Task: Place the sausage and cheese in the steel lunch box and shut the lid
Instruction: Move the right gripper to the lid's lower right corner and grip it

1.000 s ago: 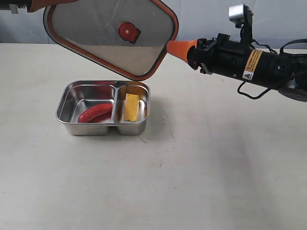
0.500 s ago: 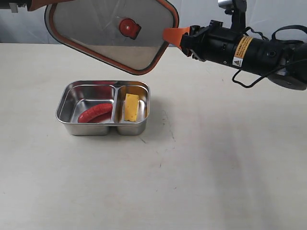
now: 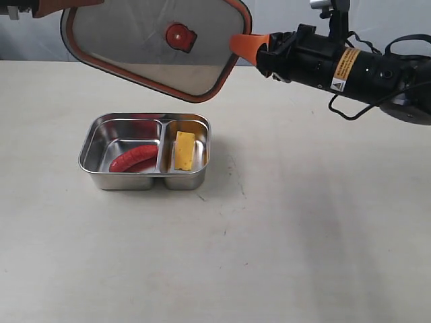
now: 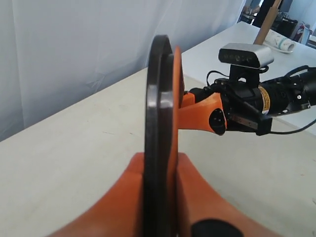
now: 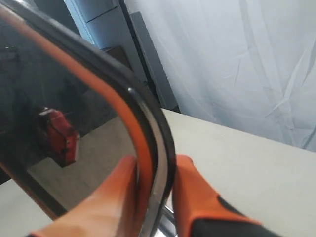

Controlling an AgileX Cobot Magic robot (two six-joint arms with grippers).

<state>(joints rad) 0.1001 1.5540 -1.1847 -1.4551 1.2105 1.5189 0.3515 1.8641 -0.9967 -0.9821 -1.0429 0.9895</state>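
Steel lunch box (image 3: 128,180) sits on the pale table (image 3: 303,235), at about 9 o'clock from the table's middle in the exterior view, rims level and top open. The sausage (image 3: 133,159) lies curved in the larger compartment on the 9 o'clock side, one end up against the divider. The cheese (image 3: 184,150) lies lengthwise in the smaller compartment on the 3 o'clock side. Open tabletop runs wide at 3 and 6 o'clock of the box, with a narrower strip at 9 o'clock. The lid (image 3: 151,47) hangs in the air at 12 o'clock of the box, well apart from it and tilted. Its orange seal rim (image 3: 135,79) and red valve tab (image 3: 180,36) face the exterior camera, and its lowest corner dips toward the box's back rim with a band of bare table showing between them. The upper edge of the lid runs out of the picture at the top. Left gripper (image 4: 160,173) comes in from 10 o'clock, barely in the exterior picture, and its orange fingers are pressed flat on both faces of the lid's edge. Right gripper (image 5: 155,182) reaches in from 3 o'clock on a nearly level black arm (image 3: 350,67), wrist camera riding on top. Its two orange fingers flank the lid's 3 o'clock corner and pinch the rim there. The lid is borne at both ends.
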